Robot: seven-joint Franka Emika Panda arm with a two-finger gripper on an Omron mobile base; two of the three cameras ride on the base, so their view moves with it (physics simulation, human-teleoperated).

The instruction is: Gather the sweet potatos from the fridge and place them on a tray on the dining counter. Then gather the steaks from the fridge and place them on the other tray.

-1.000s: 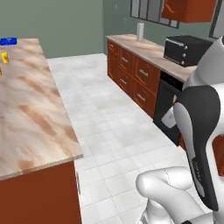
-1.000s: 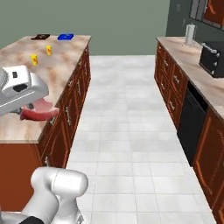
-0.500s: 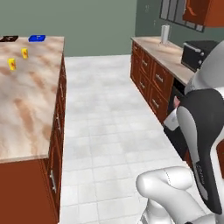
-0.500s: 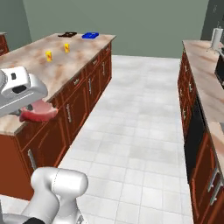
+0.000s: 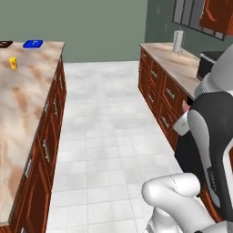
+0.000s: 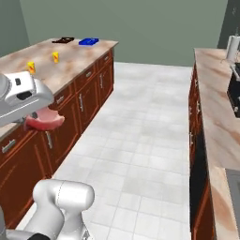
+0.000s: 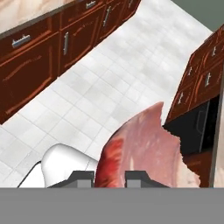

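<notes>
Your pincer (image 7: 109, 176) is clamped on one steak (image 7: 144, 151), the slab sticking out past the fingertips above the white tile floor (image 6: 140, 140). From the right base view, that steak (image 6: 43, 121) hangs beside the counter (image 6: 70, 61). At the counter's far end sit two trays: one blue tray (image 6: 88, 41), one brown tray (image 6: 63, 40). Two small yellow items (image 6: 56, 57) stand nearer.

Even, soft light fills the room, with no clear source and hardly any cast shadows. The white tiled floor (image 5: 109, 136) reads bright without glare. All three views are coarse and slightly soft; far things on the dining counter (image 6: 56, 70) blur into small colour patches.
</notes>
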